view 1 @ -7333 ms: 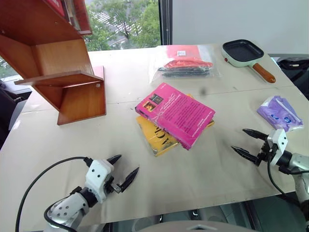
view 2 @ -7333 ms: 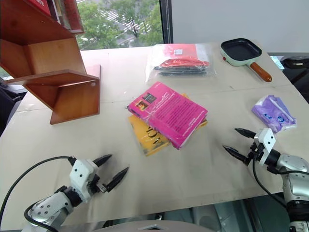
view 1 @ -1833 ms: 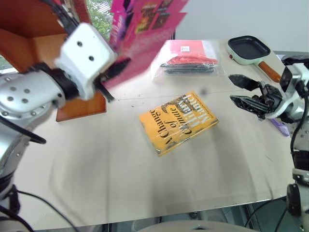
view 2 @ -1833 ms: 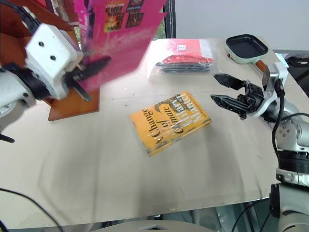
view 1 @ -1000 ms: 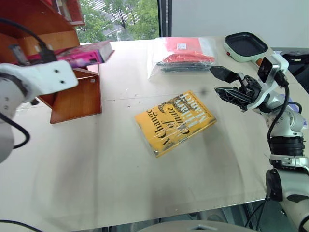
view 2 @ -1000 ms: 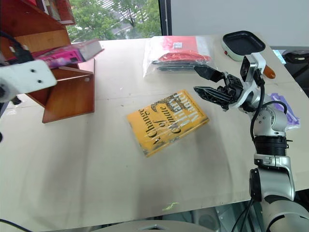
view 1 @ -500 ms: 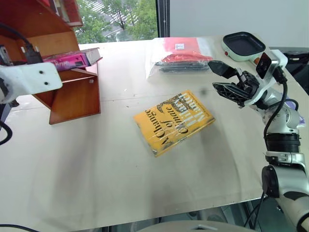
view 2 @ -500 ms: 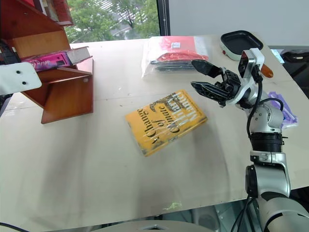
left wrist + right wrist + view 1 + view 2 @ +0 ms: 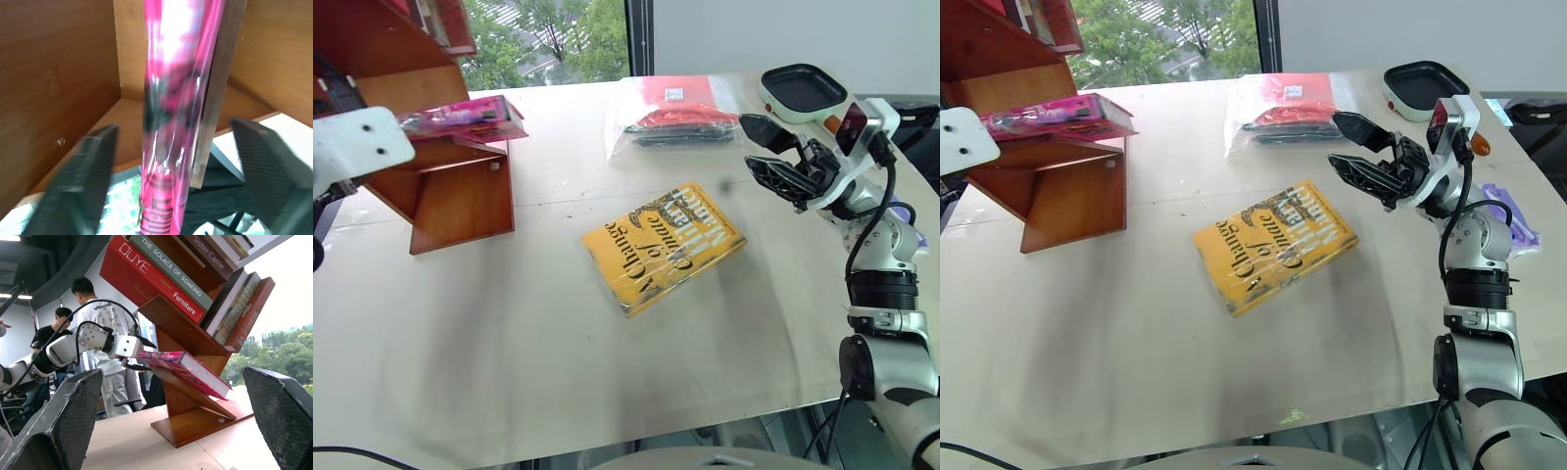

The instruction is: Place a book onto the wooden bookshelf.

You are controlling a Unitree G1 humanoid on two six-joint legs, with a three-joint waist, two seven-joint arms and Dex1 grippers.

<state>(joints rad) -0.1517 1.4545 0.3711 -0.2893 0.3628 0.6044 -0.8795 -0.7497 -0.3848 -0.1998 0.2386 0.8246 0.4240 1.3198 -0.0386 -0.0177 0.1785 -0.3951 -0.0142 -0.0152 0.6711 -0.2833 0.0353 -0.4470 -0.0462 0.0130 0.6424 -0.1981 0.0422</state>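
The pink book is seen laid flat on the wooden bookshelf at the bench's far left corner, both hands spread and empty, the placing apparently all but done.

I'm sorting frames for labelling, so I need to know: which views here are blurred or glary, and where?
Left wrist view: the book is smeared, with white glare on its glossy cover, and the left gripper fingers look soft. Right wrist view: bright window behind the wooden bookshelf, the room side dim, book spines still legible. Left eye view: mostly crisp; the yellow book title reads clearly.
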